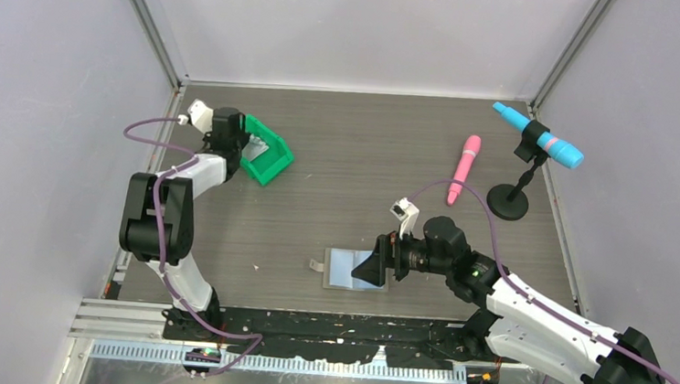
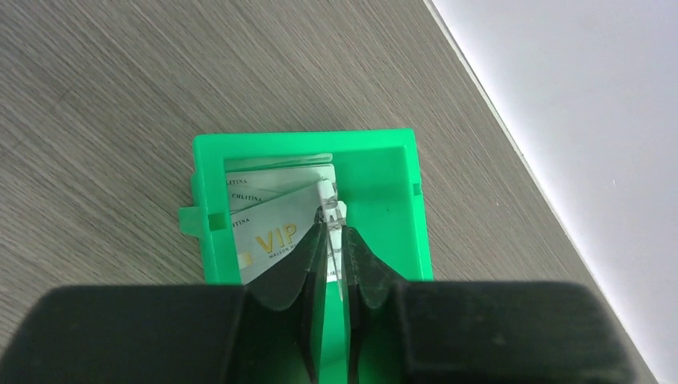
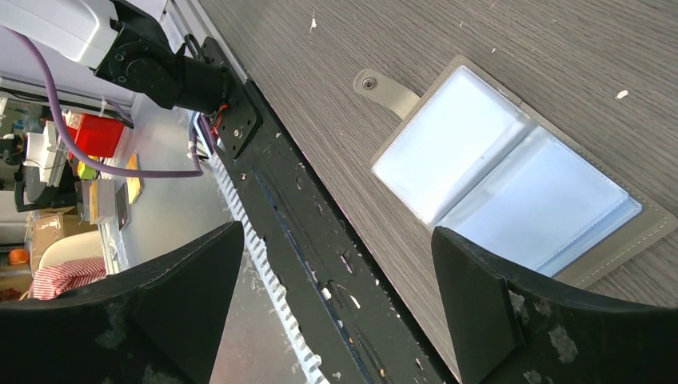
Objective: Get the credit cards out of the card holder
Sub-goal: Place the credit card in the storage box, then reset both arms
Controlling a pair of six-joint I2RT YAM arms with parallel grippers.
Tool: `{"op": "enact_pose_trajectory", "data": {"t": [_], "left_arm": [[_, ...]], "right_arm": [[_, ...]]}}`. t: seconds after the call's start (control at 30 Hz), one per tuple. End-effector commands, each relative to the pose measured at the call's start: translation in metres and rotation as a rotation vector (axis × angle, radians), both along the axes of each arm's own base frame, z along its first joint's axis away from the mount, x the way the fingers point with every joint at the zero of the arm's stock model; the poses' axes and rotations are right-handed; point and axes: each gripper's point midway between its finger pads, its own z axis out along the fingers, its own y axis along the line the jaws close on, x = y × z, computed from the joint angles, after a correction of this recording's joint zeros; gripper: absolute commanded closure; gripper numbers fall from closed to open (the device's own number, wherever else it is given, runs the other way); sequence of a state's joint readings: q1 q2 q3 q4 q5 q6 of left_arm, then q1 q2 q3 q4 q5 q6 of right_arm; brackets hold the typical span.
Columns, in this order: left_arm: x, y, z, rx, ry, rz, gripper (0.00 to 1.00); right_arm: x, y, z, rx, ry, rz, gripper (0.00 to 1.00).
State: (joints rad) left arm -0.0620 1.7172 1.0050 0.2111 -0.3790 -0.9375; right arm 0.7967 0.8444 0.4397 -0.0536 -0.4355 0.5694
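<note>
Credit cards (image 2: 272, 228), thin pale plastic rectangles, one printed with a gold VIP, lie fanned inside a bright green plastic bin (image 2: 384, 200) directly beneath the left gripper (image 2: 330, 236). Its black fingers are almost pressed together, and one more pale card stands edge-on between them. Whether they clamp that card cannot be told. The bin sits on the grey wood-grain counter (image 1: 355, 184) at its far left, near the wall.

The card holder (image 3: 496, 176), a flat light-blue folding wallet with a grey border and a small grey snap tab, lies open near the counter's front edge, well apart from the bin. The right gripper (image 3: 336, 236) is over its right end with its black fingers spread wide and nothing between them.

At the far right lie a pink stick-shaped object (image 1: 463, 168) and a blue stick-shaped object (image 1: 538, 134) clipped in a black stand (image 1: 508, 202).

The left arm is folded with its elbow raised and its wrist pointing down into the bin. The right arm stretches low from the near right corner toward the centre.
</note>
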Motion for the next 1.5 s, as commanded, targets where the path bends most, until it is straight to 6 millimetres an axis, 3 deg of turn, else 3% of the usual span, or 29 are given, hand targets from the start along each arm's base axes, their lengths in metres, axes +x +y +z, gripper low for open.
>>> {"op": "enact_pose_trajectory", "data": {"t": [0.0, 0.2, 0.43, 0.63, 0.77, 0.87, 1.1, 1.2, 1.33, 1.47], "left_arm": [[0.007, 0.013, 0.021, 0.056, -0.025, 0.034, 0.83], [-0.001, 0.015, 0.033, 0.071, -0.008, 0.032, 0.73], [-0.019, 0.01, 0.067, 0.096, 0.046, -0.03, 0.64], [-0.053, -0.019, 0.098, 0.064, 0.043, -0.222, 0.62], [-0.085, -0.05, 0.102, 0.02, 0.049, -0.413, 0.61], [-0.113, -0.075, 0.092, -0.017, 0.065, -0.55, 0.6], [-0.195, -0.14, 0.045, -0.047, 0.195, -0.853, 0.56], [-0.23, -0.161, 0.021, -0.056, 0.261, -0.964, 0.55], [-0.262, -0.167, 0.004, -0.08, 0.285, -1.03, 0.55], [-0.278, -0.151, 0.003, -0.02, 0.27, -1.002, 0.54]], "right_arm": [[0.008, 0.008, 0.029, 0.067, -0.067, 0.003, 0.04], [0.009, 0.007, 0.029, 0.062, -0.058, -0.01, 0.05], [0.013, -0.001, 0.032, 0.029, -0.069, -0.047, 0.04], [0.024, -0.011, 0.031, -0.028, -0.071, -0.133, 0.04], [0.036, -0.023, 0.024, -0.083, -0.05, -0.243, 0.05], [0.039, -0.027, 0.017, -0.096, -0.012, -0.289, 0.05], [0.044, -0.029, -0.006, -0.138, 0.078, -0.375, 0.0], [0.041, -0.021, -0.016, -0.161, 0.119, -0.381, 0.05], [0.045, -0.015, -0.022, -0.224, 0.092, -0.456, 0.08], [0.042, 0.0, -0.031, -0.296, 0.082, -0.489, 0.08]]}}
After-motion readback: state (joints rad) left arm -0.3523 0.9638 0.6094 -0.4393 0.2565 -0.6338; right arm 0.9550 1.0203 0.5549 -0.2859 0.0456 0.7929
